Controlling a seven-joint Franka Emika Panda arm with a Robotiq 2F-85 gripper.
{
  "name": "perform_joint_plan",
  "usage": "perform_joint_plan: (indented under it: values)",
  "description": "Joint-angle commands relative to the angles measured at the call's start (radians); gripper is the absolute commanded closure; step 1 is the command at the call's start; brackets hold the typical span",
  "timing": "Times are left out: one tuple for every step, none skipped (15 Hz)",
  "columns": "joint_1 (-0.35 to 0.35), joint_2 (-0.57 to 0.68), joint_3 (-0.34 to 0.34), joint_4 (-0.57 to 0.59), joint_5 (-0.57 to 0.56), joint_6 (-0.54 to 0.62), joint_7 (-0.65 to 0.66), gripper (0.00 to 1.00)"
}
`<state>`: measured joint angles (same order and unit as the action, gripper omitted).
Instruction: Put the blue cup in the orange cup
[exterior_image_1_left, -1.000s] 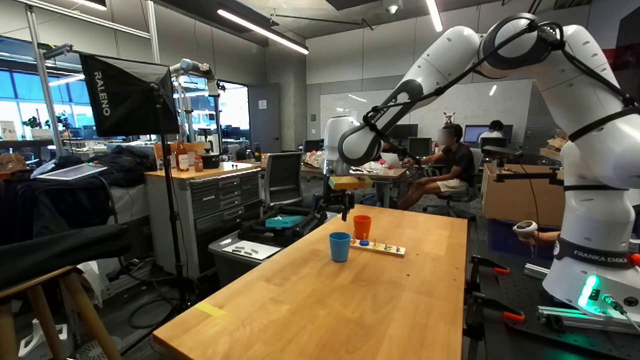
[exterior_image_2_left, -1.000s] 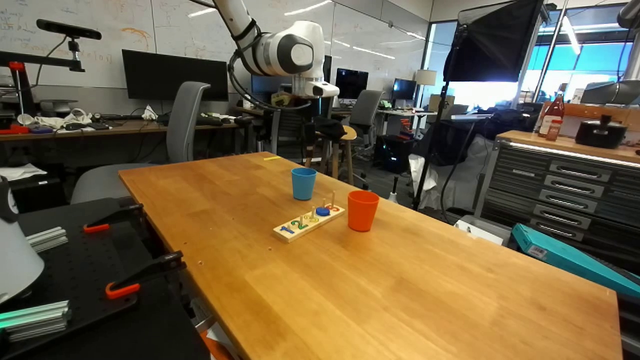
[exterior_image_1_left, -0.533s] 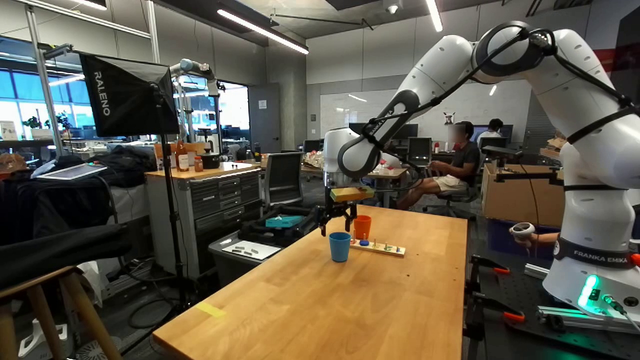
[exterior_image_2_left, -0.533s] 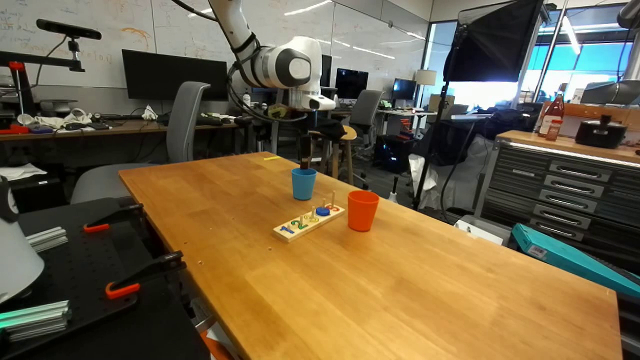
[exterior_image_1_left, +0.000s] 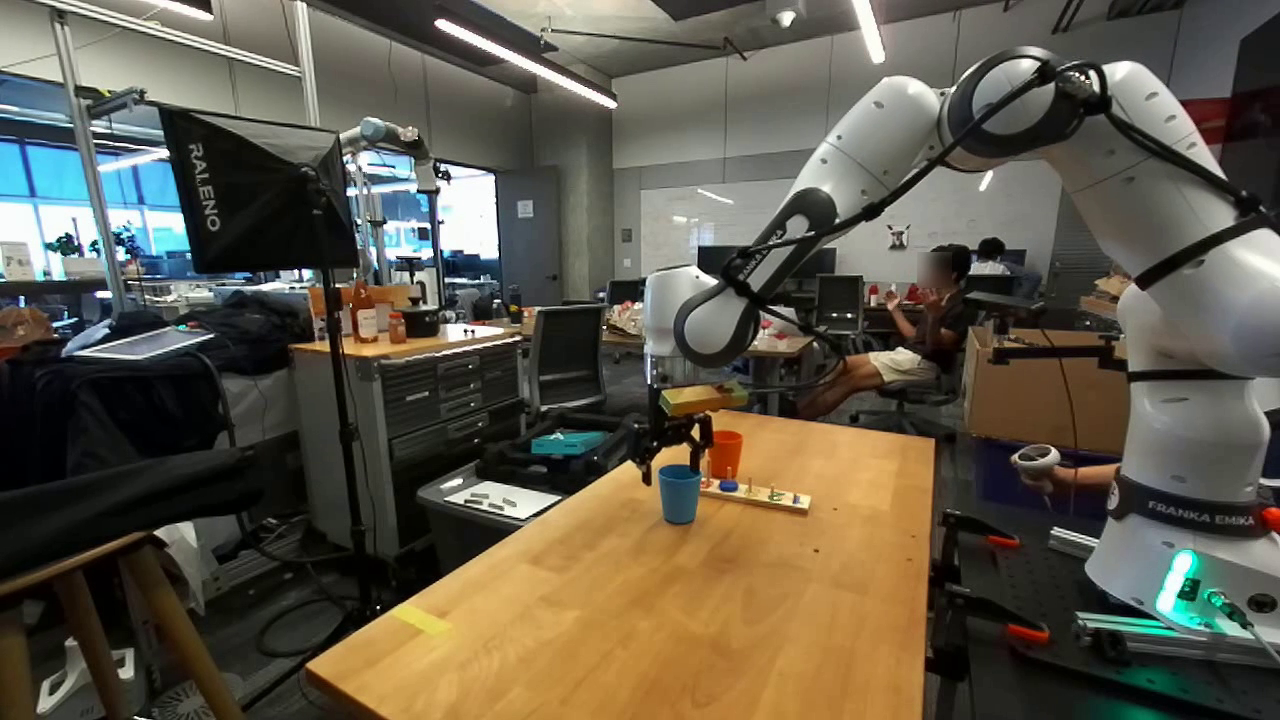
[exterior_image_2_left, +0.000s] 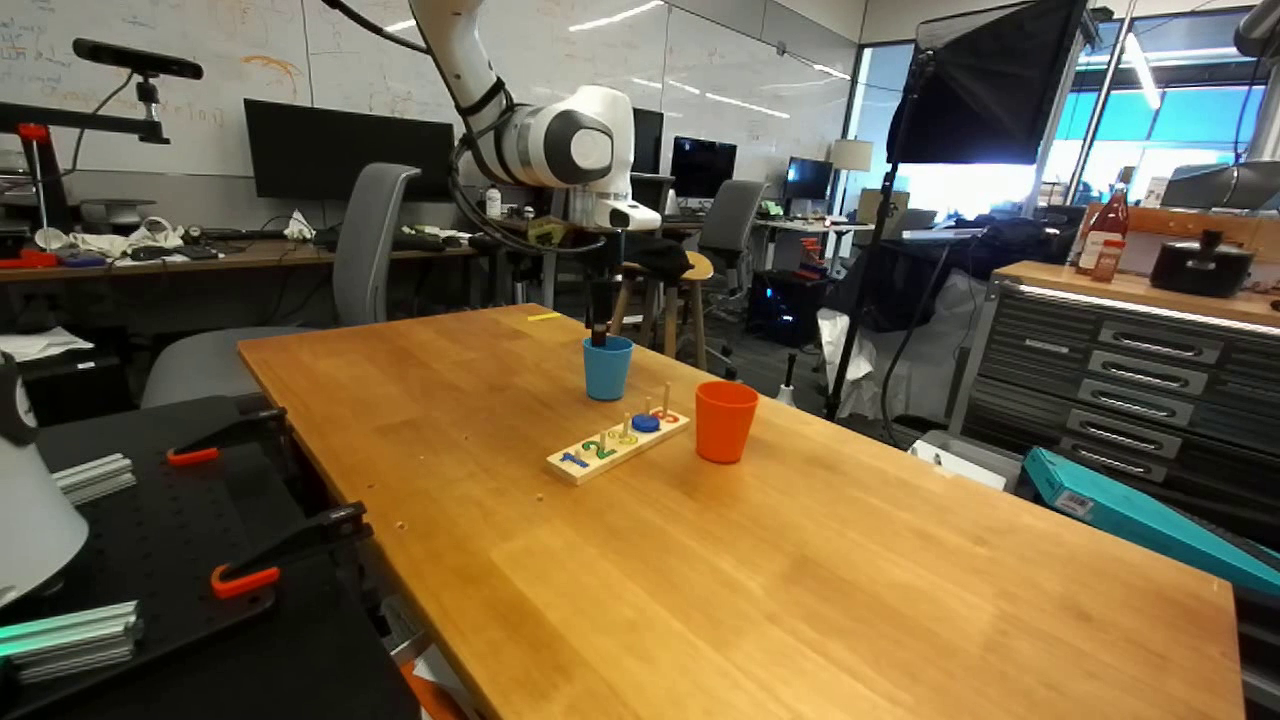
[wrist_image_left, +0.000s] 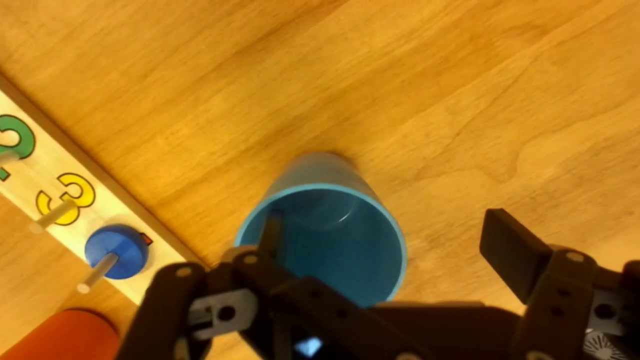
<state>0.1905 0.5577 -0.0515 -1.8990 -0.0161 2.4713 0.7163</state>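
The blue cup (exterior_image_1_left: 680, 499) stands upright on the table in both exterior views (exterior_image_2_left: 607, 372). My gripper (exterior_image_1_left: 671, 468) is open and low at its rim. In the wrist view the blue cup's mouth (wrist_image_left: 345, 245) faces the camera. In the wrist view my gripper (wrist_image_left: 386, 232) has one fingertip over the cup's mouth at its left side; the other is well right of the cup, over bare wood. I cannot tell whether a finger touches the cup. The orange cup (exterior_image_2_left: 725, 424) stands upright apart from the blue cup, and partly shows in the wrist view (wrist_image_left: 70, 337).
A wooden number board (exterior_image_2_left: 618, 448) with pegs and a blue disc (wrist_image_left: 116, 251) lies beside both cups. The wooden table (exterior_image_1_left: 760, 620) has an edge close to the cups. A grey bin (exterior_image_1_left: 500, 505) stands beyond that edge.
My gripper has come down from above to the blue cup's rim and shifted slightly left in an exterior view. Both cups and the board have not moved. A seated person in the background has shifted.
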Motion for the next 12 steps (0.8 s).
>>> perform_joint_plan:
  values:
    - [0.021, 0.034, -0.02, 0.035, -0.011, 0.024, 0.019, 0.0]
    - [0.022, 0.038, -0.019, 0.039, -0.011, 0.025, 0.017, 0.0]
    - [0.019, 0.043, -0.015, 0.042, -0.007, 0.028, 0.009, 0.25]
    - [0.02, 0.047, -0.015, 0.044, -0.005, 0.033, 0.01, 0.26]
    - [0.02, 0.051, -0.014, 0.046, -0.003, 0.034, 0.01, 0.34]
    - [0.02, 0.055, -0.013, 0.048, 0.0, 0.039, 0.009, 0.42]
    - [0.021, 0.058, -0.013, 0.048, 0.001, 0.044, 0.009, 0.51]
    - [0.021, 0.059, -0.013, 0.047, 0.002, 0.048, 0.008, 0.58]
    - [0.021, 0.061, -0.013, 0.049, 0.004, 0.049, 0.008, 0.67]
    - [0.02, 0.062, -0.013, 0.052, 0.005, 0.05, 0.008, 0.73]
    - [0.02, 0.062, -0.014, 0.056, 0.007, 0.049, 0.009, 0.82]
    - [0.019, 0.062, -0.014, 0.058, 0.008, 0.048, 0.009, 0.89]
